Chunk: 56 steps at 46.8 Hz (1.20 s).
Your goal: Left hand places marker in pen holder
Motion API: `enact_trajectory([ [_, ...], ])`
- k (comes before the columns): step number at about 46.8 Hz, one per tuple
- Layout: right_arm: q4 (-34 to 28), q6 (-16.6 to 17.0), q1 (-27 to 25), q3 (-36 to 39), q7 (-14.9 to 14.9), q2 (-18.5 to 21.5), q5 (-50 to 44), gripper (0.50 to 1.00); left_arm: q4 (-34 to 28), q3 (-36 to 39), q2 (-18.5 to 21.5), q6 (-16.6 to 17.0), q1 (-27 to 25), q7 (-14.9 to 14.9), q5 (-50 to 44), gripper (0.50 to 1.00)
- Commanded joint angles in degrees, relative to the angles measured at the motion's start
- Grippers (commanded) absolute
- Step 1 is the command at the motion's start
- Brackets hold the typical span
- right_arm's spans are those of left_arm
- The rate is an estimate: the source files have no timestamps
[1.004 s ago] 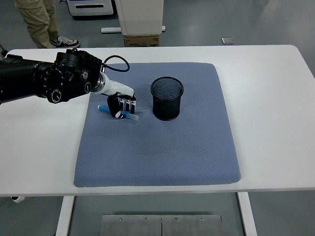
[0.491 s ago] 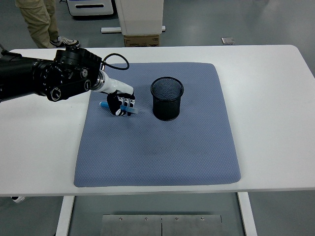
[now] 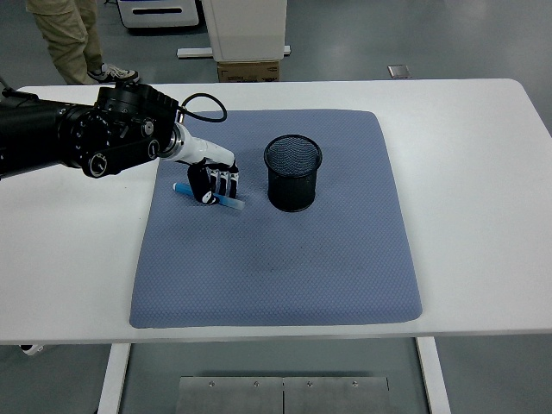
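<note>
Head view: the left hand [image 3: 213, 185] has its fingers loosely around the blue marker [image 3: 209, 197], which lies on the grey-blue mat [image 3: 276, 259] on the white table [image 3: 483, 172]. The black mesh pen holder [image 3: 292, 172] stands upright just right of the hand, apart from it, with nothing visible inside.

Since half a second ago the marker [image 3: 210, 197] sticks out farther on both sides of the robot hand [image 3: 214, 184].

Behind the white surface [image 3: 483, 172] is a grey floor [image 3: 448, 43], a cardboard box [image 3: 248, 71] and a person's legs [image 3: 73, 39].
</note>
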Motion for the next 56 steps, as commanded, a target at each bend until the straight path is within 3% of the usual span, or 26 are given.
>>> enact_trajectory([
  [1,0.1,0.0,0.0,0.0,0.0,0.0,0.0,1.000,0.0,0.0,0.0,0.0,0.0,0.0,0.0,0.625],
  [9,0.1,0.0,0.0,0.0,0.0,0.0,0.0,1.000,0.0,0.0,0.0,-0.2,0.1,0.0,0.2,0.572],
  [45,0.0,0.0,0.0,0.0,0.0,0.0,0.0,1.000,-0.1,0.0,0.0,-0.7,0.2,-0.6,1.1,0.569],
  [56,0.0,0.0,0.0,0.0,0.0,0.0,0.0,1.000,-0.1,0.0,-0.1,-0.7,0.3,-0.6,2.1,0.520],
])
